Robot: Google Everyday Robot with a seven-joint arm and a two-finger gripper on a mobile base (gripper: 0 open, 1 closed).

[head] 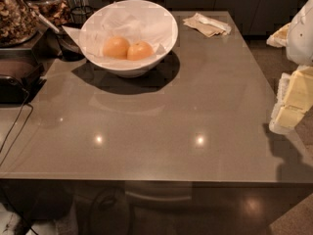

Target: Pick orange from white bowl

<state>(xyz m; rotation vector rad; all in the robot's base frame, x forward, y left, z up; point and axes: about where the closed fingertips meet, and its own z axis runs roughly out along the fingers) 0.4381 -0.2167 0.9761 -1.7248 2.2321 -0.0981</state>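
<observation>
A: In the camera view, where is the pale yellow-and-white gripper (292,99)?
B: At the right edge, beside the glossy grey-brown table (161,131); whether it is spread or closed cannot be told.
A: And the round, smooth orange-yellow orange (140,50)?
B: Inside the wide, glossy white bowl (146,65), on crumpled paper; well apart from the gripper, far-left of it; touching its twin (116,47).
A: Counts?
B: Two oranges; one bowl; one gripper.
</observation>
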